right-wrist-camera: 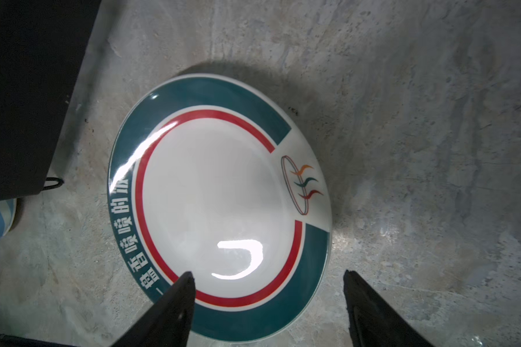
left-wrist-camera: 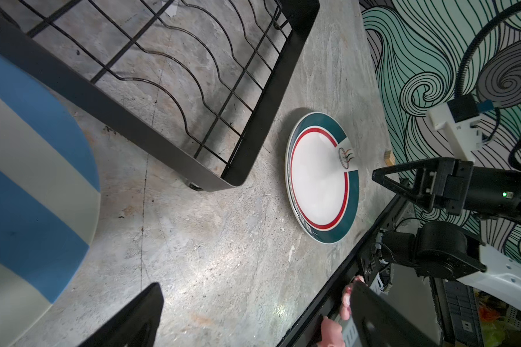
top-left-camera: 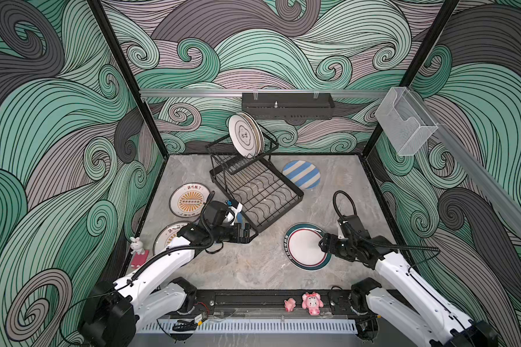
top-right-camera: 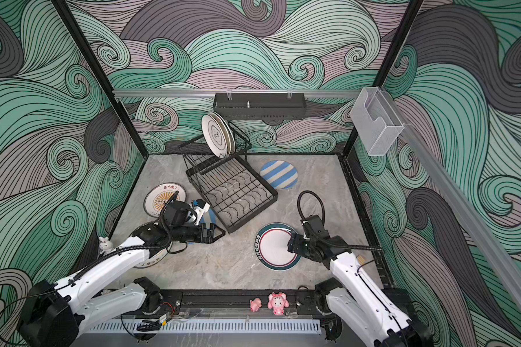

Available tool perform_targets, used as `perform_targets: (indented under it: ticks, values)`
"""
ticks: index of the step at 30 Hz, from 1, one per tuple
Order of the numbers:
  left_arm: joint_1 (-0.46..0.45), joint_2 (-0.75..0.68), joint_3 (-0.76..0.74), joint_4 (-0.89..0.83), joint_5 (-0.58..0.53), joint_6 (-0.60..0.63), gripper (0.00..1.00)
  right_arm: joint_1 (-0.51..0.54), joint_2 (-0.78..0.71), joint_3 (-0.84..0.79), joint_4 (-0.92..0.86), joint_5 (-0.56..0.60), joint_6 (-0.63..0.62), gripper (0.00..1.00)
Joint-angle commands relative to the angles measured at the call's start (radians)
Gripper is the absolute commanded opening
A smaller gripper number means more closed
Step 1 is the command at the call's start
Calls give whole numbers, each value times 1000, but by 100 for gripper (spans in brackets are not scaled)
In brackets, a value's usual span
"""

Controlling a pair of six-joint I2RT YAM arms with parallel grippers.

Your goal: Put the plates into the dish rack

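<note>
The black wire dish rack [top-left-camera: 280, 214] stands at mid-table, with upright plates [top-left-camera: 245, 135] in its raised basket. A teal-rimmed plate [top-left-camera: 301, 249] with a red ring lies flat at the front right. My right gripper [right-wrist-camera: 268, 274] is open astride its near rim, one finger [right-wrist-camera: 178, 297] over the white well and the other over the table. My left gripper [left-wrist-camera: 253, 297] is open and empty by the rack's front corner, beside a blue-cream striped plate [left-wrist-camera: 27, 180]. A second striped plate [top-left-camera: 301, 174] lies right of the rack. An orange-sunburst plate [top-left-camera: 188, 199] lies at the left, and another plate [top-left-camera: 164, 238] is half hidden under my left arm.
A black perforated shelf [top-left-camera: 288, 105] hangs on the back wall and a white mesh box [top-left-camera: 403, 123] on the right wall. Pink pig figurines [top-left-camera: 312, 303] sit on the front rail. A white rabbit figurine [top-left-camera: 136, 245] stands at the left edge.
</note>
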Motion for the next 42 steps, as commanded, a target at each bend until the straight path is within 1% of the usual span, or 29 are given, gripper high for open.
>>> perform_targets:
  ticks: [1, 2, 5, 10, 13, 20, 25, 29, 32, 34, 42]
  values:
    - [-13, -2, 7, 22, -2, -12, 99, -44, 38, 1, -10, 12, -8, 78]
    - [-15, -6, 5, 20, -4, -12, 98, -56, 47, 0, -3, 12, -9, 80]
    - [-15, -12, 1, 22, -14, -12, 99, -86, 69, -32, 59, -18, -24, 79]
    - [-15, -5, 17, 17, -17, -6, 99, -129, 110, -69, 139, -92, -43, 68]
    - [-15, 1, 36, 3, -37, 6, 98, -147, 138, -80, 169, -116, -47, 68]
    - [-14, 23, 70, -21, -69, 15, 99, -194, 216, -103, 224, -163, -64, 61]
    - [-13, 19, 77, -43, -84, 16, 98, -218, 264, -109, 254, -185, -85, 50]
    - [-13, 2, 77, -43, -102, 6, 99, -222, 285, -119, 279, -222, -90, 46]
    - [-12, -3, 79, -45, -113, 12, 99, -223, 293, -130, 299, -238, -83, 40]
    - [-13, -5, 81, -56, -119, 18, 98, -223, 294, -139, 308, -235, -83, 35]
    - [-11, -12, 81, -74, -127, 23, 99, -225, 298, -145, 323, -230, -85, 22]
